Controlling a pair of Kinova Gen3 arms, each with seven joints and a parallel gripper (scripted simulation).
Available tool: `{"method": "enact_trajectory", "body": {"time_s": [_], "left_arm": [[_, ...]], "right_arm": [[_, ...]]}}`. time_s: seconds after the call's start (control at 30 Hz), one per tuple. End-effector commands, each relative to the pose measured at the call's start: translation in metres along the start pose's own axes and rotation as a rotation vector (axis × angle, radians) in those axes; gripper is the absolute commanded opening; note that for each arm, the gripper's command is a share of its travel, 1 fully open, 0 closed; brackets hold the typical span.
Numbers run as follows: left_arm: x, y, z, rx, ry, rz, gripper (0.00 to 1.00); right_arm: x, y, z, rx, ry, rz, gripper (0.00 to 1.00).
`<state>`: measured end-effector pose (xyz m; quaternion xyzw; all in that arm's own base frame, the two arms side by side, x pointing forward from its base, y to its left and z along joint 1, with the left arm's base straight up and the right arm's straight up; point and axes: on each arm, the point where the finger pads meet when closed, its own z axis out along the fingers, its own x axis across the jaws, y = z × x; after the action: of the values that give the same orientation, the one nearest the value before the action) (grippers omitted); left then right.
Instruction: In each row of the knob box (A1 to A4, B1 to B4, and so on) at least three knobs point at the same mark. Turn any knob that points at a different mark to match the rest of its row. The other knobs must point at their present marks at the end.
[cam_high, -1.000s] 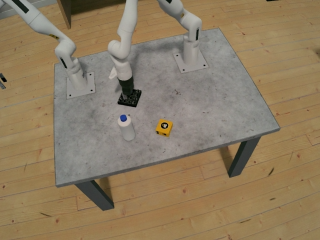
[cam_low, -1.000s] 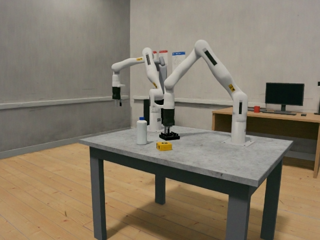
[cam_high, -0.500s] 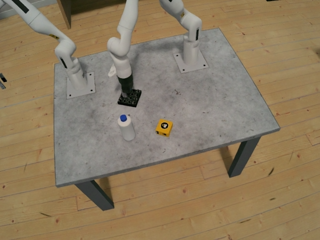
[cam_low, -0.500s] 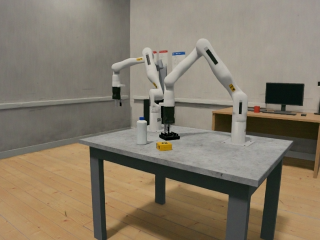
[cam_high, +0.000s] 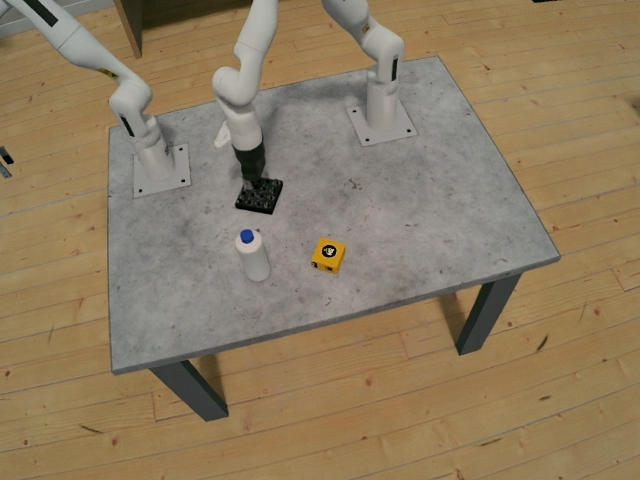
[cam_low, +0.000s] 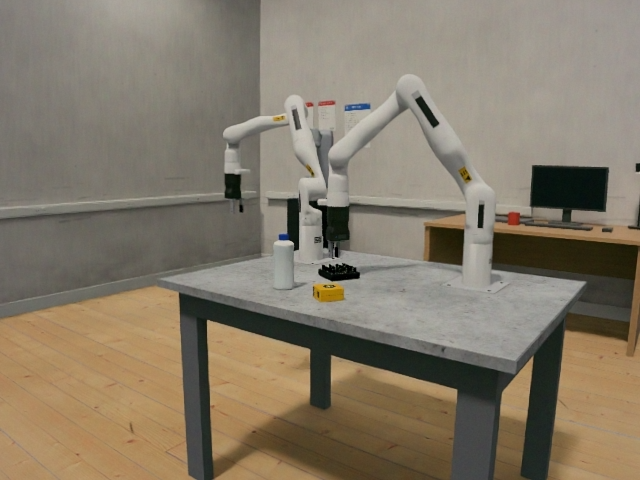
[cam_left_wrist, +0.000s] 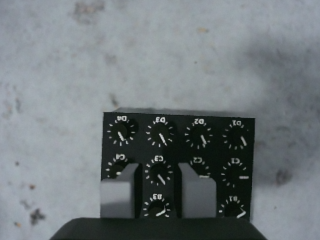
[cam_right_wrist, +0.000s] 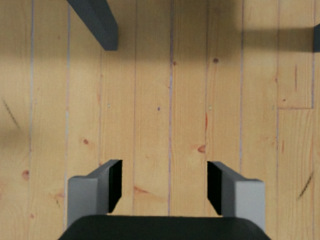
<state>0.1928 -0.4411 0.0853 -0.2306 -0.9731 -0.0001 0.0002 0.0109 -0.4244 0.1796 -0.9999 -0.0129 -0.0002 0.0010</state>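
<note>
The black knob box (cam_high: 255, 209) (cam_low: 345, 277) (cam_left_wrist: 141, 146) lies on the table. My left gripper (cam_high: 249, 184) (cam_low: 336, 253) (cam_left_wrist: 158, 182) is partly open and empty, a little above it. In the left wrist view, knob C3 (cam_left_wrist: 161, 178) points down-right, while C1 (cam_left_wrist: 243, 177) and C2 (cam_left_wrist: 204, 176) point right; C4 (cam_left_wrist: 118, 173) seems to point right, partly covered by a finger. All D knobs point down-right at a similar angle. B3 (cam_left_wrist: 160, 212) and B1 (cam_left_wrist: 241, 214) point right and slightly up. B2, B4 and row A are hidden. My right gripper (cam_low: 236, 207) (cam_right_wrist: 164, 178) is open and empty, off the table.
A white bottle (cam_high: 256, 260) (cam_low: 283, 263) with a blue cap and a yellow box (cam_high: 328, 255) (cam_low: 329, 292) stand on the grey table (cam_high: 413, 206) (cam_low: 439, 320), near the knob box. The arm bases stand along one long edge.
</note>
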Motion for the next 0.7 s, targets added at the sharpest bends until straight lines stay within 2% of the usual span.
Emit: {"method": "enact_trajectory", "body": {"time_s": [0.0, 0.67], "left_arm": [[-0.0004, -0.0004, -0.0009, 0.001, -0.002, 0.001, 0.46], [0.0044, -0.0013, 0.0006, -0.003, 0.007, 0.124, 0.46]], "right_arm": [[0.0001, 0.0004, -0.0008, -0.002, 0.0, 0.0, 1.0], [0.0001, 0.0004, -0.0008, -0.002, 0.0, 0.0, 1.0]]}}
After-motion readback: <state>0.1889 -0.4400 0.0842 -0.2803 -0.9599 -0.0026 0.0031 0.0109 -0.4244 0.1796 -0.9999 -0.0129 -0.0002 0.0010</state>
